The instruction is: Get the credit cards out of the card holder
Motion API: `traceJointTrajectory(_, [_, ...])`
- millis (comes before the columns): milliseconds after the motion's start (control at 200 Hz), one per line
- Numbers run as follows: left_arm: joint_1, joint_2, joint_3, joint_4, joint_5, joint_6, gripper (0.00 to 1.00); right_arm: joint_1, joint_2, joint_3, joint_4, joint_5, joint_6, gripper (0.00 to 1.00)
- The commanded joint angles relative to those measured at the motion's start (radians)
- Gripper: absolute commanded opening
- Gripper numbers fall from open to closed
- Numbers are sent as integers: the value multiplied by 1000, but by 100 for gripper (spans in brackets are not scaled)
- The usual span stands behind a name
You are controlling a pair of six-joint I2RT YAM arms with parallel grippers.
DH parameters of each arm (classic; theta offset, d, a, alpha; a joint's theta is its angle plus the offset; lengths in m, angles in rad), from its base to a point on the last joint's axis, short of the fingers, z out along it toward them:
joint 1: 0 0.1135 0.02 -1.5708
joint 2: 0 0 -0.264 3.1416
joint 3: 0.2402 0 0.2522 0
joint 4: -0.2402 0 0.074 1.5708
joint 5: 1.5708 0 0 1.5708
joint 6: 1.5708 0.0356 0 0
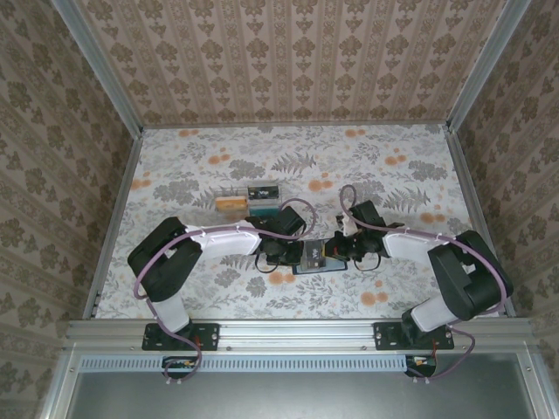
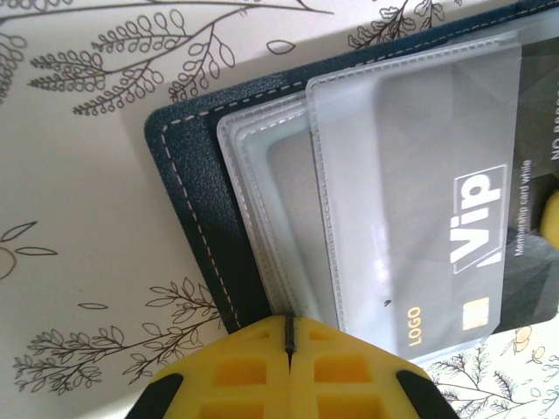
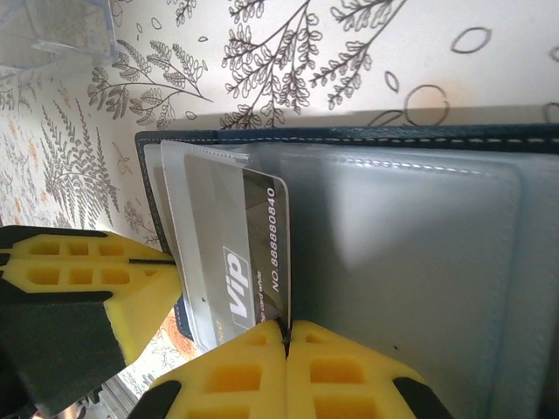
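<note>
The navy card holder lies open on the table between my two grippers, its greyish clear sleeves fanned out. A dark credit card marked "Vip" sticks partway out of one sleeve, its numbered edge bare. My right gripper is shut on that card's near corner. My left gripper is shut on the edge of the card holder where the sleeves meet the cover. In the right wrist view the left gripper's yellow fingers pinch the holder's left side. From above, the grippers face each other across the holder.
A clear plastic box with orange and teal contents stands just behind the left gripper, and its corner appears in the right wrist view. Patterned walls close in the flowered table at the back and sides.
</note>
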Motion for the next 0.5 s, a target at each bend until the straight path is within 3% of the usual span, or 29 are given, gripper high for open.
traceJointTrajectory(0, [2, 36, -18, -51, -2, 16, 0, -20, -45, -30, -93, 58, -22, 0])
traceJointTrajectory(495, [14, 17, -15, -40, 3, 32, 0, -92, -274, -52, -274, 97, -54, 0])
